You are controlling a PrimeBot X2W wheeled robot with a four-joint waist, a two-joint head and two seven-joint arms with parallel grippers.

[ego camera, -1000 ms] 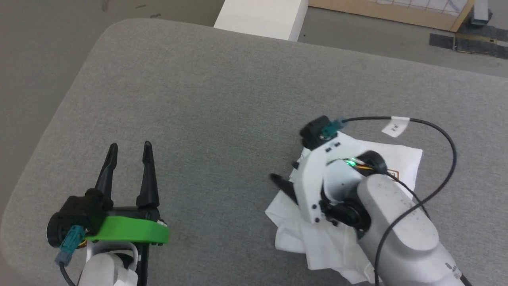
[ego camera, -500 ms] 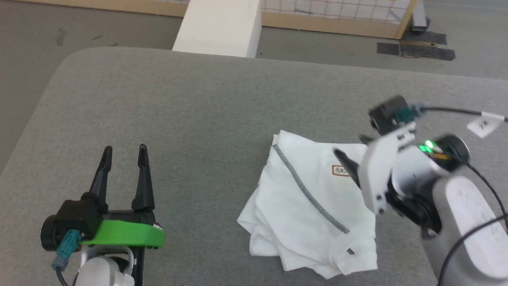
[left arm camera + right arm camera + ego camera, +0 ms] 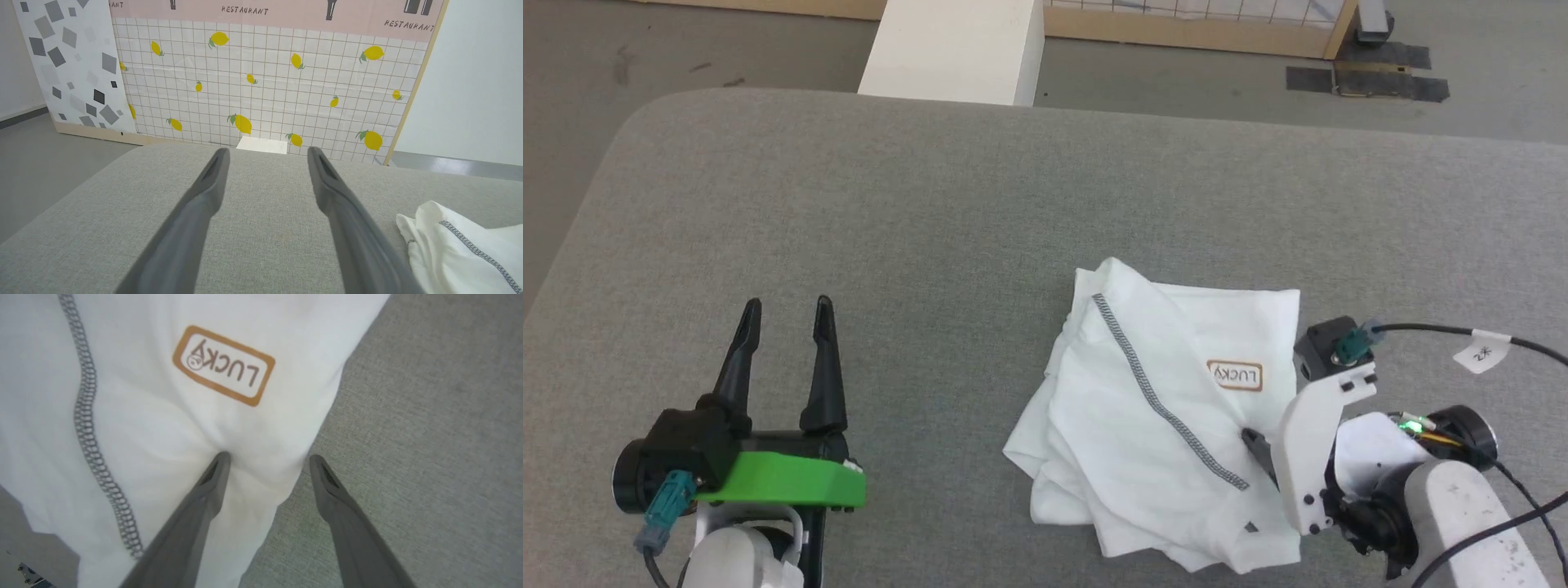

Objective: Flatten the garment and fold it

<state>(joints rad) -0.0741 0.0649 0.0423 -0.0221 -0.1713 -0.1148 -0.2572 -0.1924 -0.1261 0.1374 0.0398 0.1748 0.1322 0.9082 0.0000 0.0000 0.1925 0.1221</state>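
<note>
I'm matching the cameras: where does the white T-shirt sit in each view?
Head view: the white thin-fabric T-shirt lies lower right of centre.
Left wrist view: the T-shirt sits in the bottom right corner.
Right wrist view: the T-shirt covers the upper left and centre.
Shared landmark: its dark zigzag seam.

Left end effector [image 3: 788, 304] shows dark fingers [image 3: 821, 367], green bracket [image 3: 784, 482].
</note>
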